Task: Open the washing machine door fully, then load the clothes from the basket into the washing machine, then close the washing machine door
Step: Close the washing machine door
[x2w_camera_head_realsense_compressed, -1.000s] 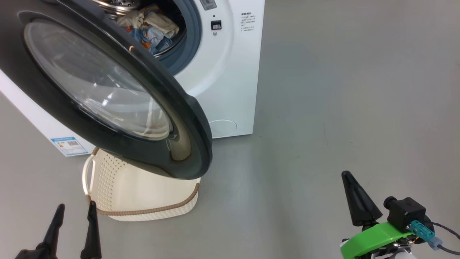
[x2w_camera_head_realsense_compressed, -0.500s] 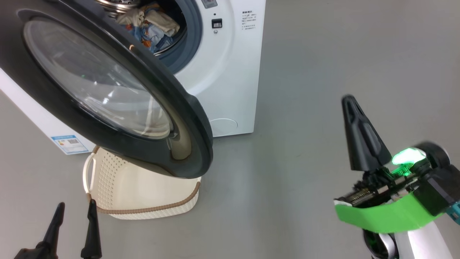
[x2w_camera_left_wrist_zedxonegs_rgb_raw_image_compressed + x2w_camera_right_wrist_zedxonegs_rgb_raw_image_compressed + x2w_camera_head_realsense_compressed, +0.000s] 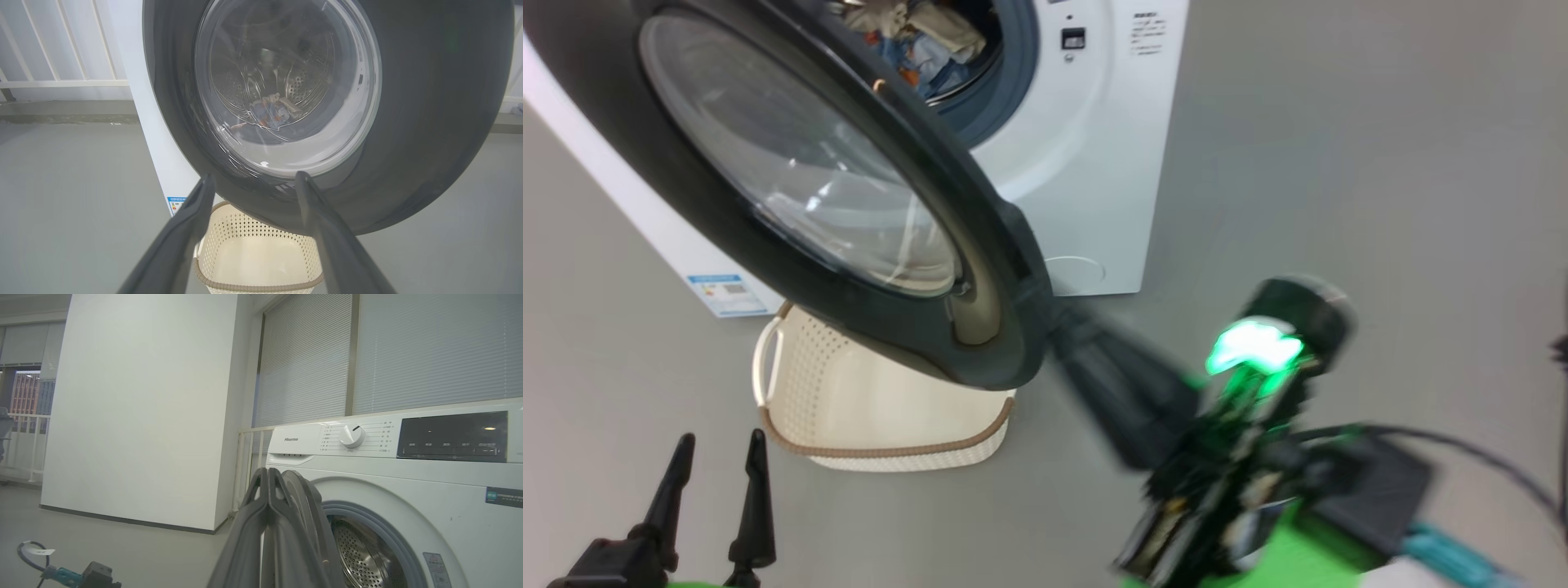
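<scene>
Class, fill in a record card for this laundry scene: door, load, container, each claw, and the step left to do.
Door: washing machine door open, swung out from the washing machine
Load: clothes lying in the drum
Container: basket on the floor under the door, no garments seen in it
Left arm: left claw open, holding nothing
Right arm: right claw shut, at the door's free edge
Step left: closing the door

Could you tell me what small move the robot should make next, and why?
Probably push the right end effector, shut beside the free edge of the washing machine door, against that edge to swing it closed: the clothes lie in the drum, the basket looks empty, and the door stands open.
</scene>
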`<state>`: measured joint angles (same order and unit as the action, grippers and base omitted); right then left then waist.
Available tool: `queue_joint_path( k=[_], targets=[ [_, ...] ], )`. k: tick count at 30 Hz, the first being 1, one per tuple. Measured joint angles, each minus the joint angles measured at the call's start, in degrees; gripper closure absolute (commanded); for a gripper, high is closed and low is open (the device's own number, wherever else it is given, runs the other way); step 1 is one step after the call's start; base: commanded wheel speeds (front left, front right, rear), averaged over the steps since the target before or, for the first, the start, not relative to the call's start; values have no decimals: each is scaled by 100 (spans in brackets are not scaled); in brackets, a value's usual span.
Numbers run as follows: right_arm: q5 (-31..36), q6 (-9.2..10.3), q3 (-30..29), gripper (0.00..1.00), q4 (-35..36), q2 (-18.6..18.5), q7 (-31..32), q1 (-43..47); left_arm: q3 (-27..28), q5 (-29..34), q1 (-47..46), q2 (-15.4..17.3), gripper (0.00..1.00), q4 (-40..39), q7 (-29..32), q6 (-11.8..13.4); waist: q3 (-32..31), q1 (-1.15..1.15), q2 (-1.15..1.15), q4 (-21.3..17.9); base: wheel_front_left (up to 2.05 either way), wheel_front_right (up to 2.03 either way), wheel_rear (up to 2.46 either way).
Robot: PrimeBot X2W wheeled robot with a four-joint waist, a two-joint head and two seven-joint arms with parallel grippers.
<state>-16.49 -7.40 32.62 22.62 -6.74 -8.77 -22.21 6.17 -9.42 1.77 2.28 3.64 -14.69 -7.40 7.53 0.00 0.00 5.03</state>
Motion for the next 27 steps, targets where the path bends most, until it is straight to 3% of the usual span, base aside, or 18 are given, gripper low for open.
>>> queue_joint_path(
  k=[6,10,17,27],
  targets=[
    [-285,0,1104,100,-737,-140,121,-102,-81,-112,-126,-8,0,-11,0,0,141,0,0,243,0,0,0],
    [-501,0,1470,100,-1395,-240,119,-101,-112,-158,-226,-9,0,-16,0,0,270,0,0,374,0,0,0],
    [-487,0,1228,100,-2418,-387,123,-164,-185,-197,-430,-13,0,-23,0,0,549,0,0,521,0,0,0],
    [-423,0,754,100,-3186,-294,-208,-481,-290,-310,-758,-23,0,-31,0,0,977,0,0,612,0,0,0]
  ],
)
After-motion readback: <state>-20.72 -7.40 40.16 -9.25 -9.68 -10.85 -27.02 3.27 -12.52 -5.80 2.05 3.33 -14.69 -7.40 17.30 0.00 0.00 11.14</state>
